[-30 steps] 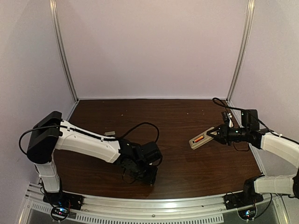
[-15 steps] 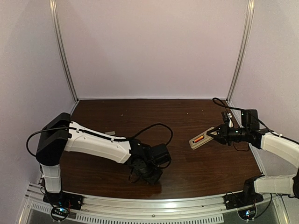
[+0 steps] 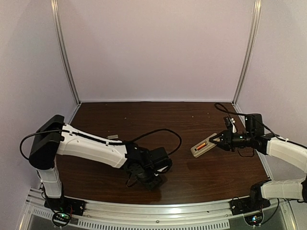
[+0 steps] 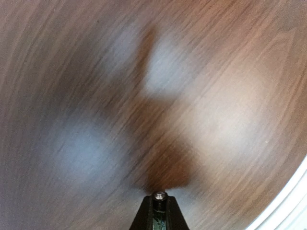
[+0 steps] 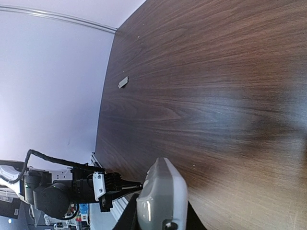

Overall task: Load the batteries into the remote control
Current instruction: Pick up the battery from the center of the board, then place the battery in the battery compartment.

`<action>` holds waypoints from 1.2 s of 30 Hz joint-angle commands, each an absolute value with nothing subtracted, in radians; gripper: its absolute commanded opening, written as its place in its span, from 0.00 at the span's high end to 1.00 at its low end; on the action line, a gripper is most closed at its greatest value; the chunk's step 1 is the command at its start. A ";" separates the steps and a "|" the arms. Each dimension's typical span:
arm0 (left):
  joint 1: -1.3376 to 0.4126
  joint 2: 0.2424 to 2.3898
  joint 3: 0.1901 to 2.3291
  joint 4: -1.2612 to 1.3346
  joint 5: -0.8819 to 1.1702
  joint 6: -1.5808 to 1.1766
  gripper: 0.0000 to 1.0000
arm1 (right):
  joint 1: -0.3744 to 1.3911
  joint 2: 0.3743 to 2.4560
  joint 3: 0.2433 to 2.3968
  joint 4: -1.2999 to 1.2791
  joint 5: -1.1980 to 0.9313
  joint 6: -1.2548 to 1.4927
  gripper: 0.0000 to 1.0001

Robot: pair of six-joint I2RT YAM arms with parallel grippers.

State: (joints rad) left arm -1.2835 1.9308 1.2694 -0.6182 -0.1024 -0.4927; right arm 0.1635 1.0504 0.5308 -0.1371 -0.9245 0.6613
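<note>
My right gripper (image 3: 217,141) is shut on one end of the remote control (image 3: 202,145) and holds it above the table, back side up. An orange battery (image 3: 202,143) lies in its open compartment. In the right wrist view the remote (image 5: 163,196) fills the space between my fingers. My left gripper (image 3: 150,180) is low over the table near the front edge. In the left wrist view it (image 4: 159,200) is shut on the dark battery (image 4: 159,195), whose metal end pokes out between the fingertips. That view is blurred.
A small flat grey piece (image 3: 113,137) lies on the dark wooden table (image 3: 158,120) at the left; it also shows in the right wrist view (image 5: 123,82). The left arm's black cable (image 3: 168,135) loops over the table. Walls enclose the back and sides.
My right gripper has carried the remote a little to the left. My left wrist has shifted and turned near the table's front edge, and has closed on the dark battery.
</note>
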 commanded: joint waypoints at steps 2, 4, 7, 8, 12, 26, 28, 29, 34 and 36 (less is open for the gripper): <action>-1.255 1.706 1.202 -0.423 -0.139 -0.390 1.00 | 0.256 1.050 0.521 -0.035 -0.951 0.705 1.00; -1.234 1.596 1.155 -0.326 -0.121 -0.354 1.00 | 0.296 1.054 0.519 -0.005 -0.945 0.730 1.00; -1.230 1.440 1.056 -0.121 -0.126 -0.278 1.00 | 0.360 1.067 0.524 0.066 -0.933 0.760 1.00; -1.229 1.398 1.026 -0.057 -0.128 -0.255 1.00 | 0.381 1.075 0.529 0.080 -0.927 0.767 1.00; -1.228 1.324 0.975 0.124 -0.064 -0.144 1.00 | 0.477 1.115 0.554 0.133 -0.899 0.799 1.00; -1.228 1.473 1.035 0.202 0.137 -0.080 1.00 | 0.687 1.237 0.623 0.322 -0.847 0.904 1.00; -1.228 1.483 1.035 0.214 0.140 -0.080 1.00 | 0.701 1.253 0.630 0.343 -0.847 0.915 1.00; -1.229 1.489 1.036 0.218 0.139 -0.080 1.00 | 0.707 1.259 0.632 0.355 -0.848 0.924 1.00; -1.229 1.502 1.029 0.219 0.114 -0.083 1.00 | 0.731 1.277 0.643 0.405 -0.859 0.944 1.00; -1.228 1.498 1.022 0.221 0.098 -0.086 1.00 | 0.737 1.275 0.641 0.419 -0.861 0.949 1.00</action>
State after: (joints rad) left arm -1.2293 1.4929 1.0100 0.1604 0.1131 -0.0952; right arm 0.7204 1.2762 0.6109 0.3347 -0.8627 0.9279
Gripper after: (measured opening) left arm 0.086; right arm 0.202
